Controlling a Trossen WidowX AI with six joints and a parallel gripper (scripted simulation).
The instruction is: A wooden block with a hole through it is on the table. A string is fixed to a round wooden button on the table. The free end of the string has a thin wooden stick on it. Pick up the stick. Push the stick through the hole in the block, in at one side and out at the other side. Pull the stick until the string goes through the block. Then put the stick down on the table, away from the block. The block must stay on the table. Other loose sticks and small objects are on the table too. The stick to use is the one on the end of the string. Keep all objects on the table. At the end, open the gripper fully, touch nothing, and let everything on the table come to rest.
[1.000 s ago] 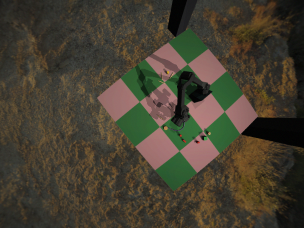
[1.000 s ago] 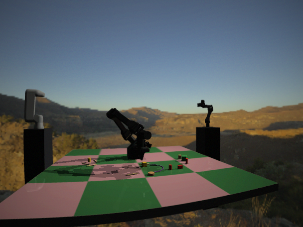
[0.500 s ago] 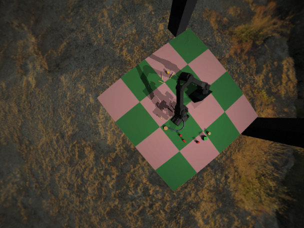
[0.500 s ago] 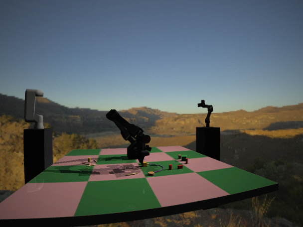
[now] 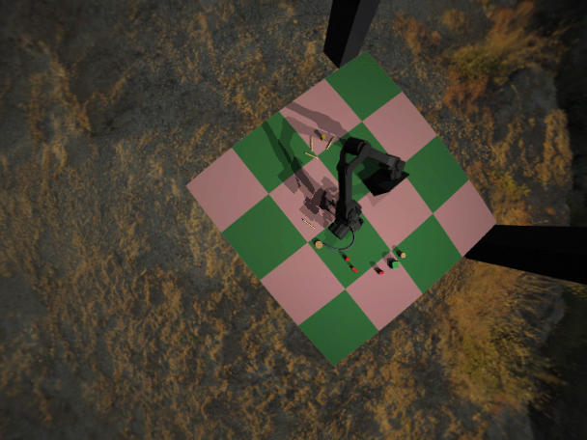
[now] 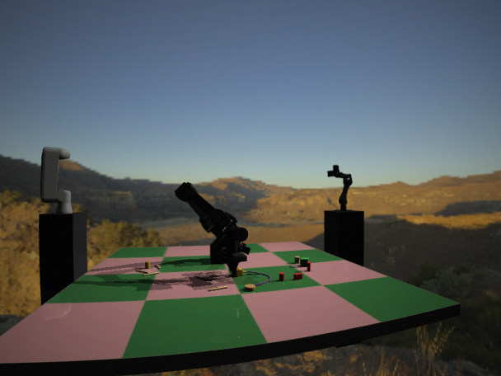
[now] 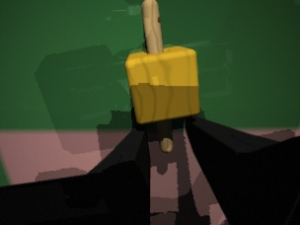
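The yellow wooden block (image 6: 239,272) (image 7: 165,84) stands on the table (image 6: 185,326). The stick (image 7: 154,30) runs through its hole: a long part shows on the far side, and a short tip sticks out on the near side. My gripper (image 6: 234,272) (image 7: 165,126) is low at the near side, its fingers apart on either side of that tip, with a gap to each. In the top view the arm hides the fingers and block. The purple string (image 5: 340,249) (image 6: 264,283) curves from the round button (image 5: 319,244) (image 6: 250,287) towards the block's far side.
A loose stick (image 5: 308,223) (image 6: 217,289) lies near the button. Red pieces (image 5: 354,269) (image 6: 297,276), a green cube (image 5: 395,264) (image 6: 304,261) and a tan cylinder (image 5: 403,255) (image 6: 297,259) are beyond the string. More sticks lie by a yellow piece (image 5: 323,137) (image 6: 147,265).
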